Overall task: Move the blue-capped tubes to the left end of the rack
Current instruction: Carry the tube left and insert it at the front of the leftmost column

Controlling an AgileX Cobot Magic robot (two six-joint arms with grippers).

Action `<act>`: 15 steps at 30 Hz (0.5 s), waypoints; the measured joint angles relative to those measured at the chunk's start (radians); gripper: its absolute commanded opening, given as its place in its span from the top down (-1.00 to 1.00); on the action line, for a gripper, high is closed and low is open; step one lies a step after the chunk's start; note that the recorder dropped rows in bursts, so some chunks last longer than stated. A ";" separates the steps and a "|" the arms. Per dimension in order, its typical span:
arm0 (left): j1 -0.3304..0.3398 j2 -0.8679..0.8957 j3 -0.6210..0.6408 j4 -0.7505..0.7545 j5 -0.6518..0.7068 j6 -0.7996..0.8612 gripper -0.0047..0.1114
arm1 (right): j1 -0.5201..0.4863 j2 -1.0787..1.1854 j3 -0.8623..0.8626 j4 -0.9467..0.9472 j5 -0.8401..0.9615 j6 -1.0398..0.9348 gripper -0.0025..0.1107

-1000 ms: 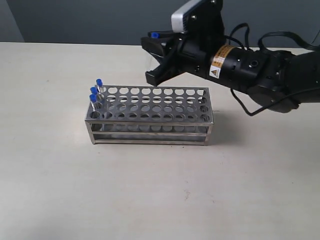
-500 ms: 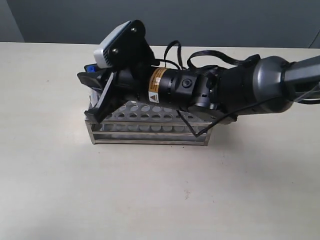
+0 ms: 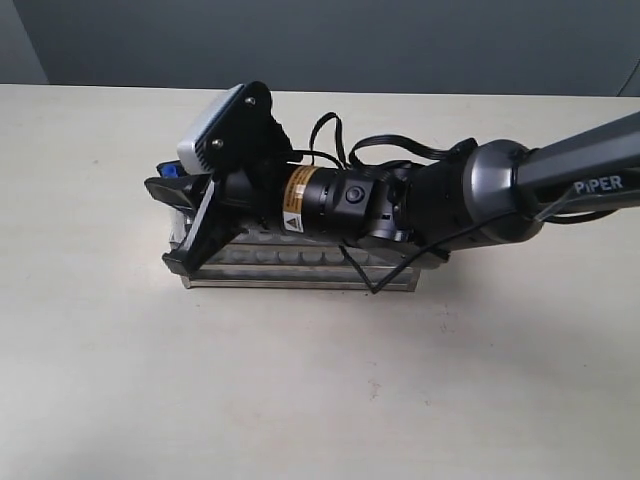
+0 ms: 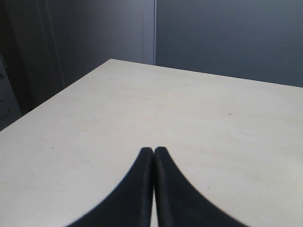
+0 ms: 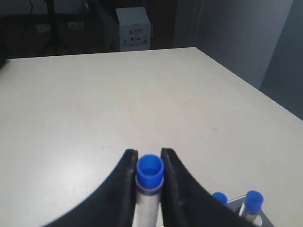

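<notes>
The silvery rack (image 3: pixel 300 272) lies mid-table, mostly covered by my right arm, which reaches across it. My right gripper (image 3: pixel 170 198) hangs over the rack's left end, shut on a clear tube whose blue cap (image 3: pixel 172 170) peeks out above the fingers. In the right wrist view the held tube's cap (image 5: pixel 150 170) sits between the fingertips of the right gripper (image 5: pixel 148 156). Two more blue caps (image 5: pixel 219 197) (image 5: pixel 254 199) stand in the rack just beside it. My left gripper (image 4: pixel 154 151) is shut and empty over bare table, far from the rack.
The pale table (image 3: pixel 320 400) spreads on all sides of the rack. The arm's black cables (image 3: pixel 400 150) loop above the rack's far side. A white box (image 5: pixel 134 29) stands beyond the table's edge in the right wrist view.
My right arm has swung from behind the rack's right half to its left end and come lower, carrying the tube. It now hides the tubes standing there from the exterior view.
</notes>
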 measured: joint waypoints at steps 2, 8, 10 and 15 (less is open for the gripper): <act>0.000 0.000 0.000 0.000 0.000 0.000 0.90 | 0.002 0.003 0.000 0.019 0.005 -0.025 0.97; 0.000 0.000 0.000 0.000 0.000 0.000 0.90 | 0.002 0.020 0.000 0.098 0.033 -0.094 0.97; 0.000 0.000 0.000 0.000 0.000 0.000 0.90 | 0.002 0.020 0.000 0.102 0.033 -0.098 0.97; 0.000 0.000 0.000 0.000 0.000 0.000 0.90 | 0.002 0.020 0.000 0.105 0.033 -0.098 0.95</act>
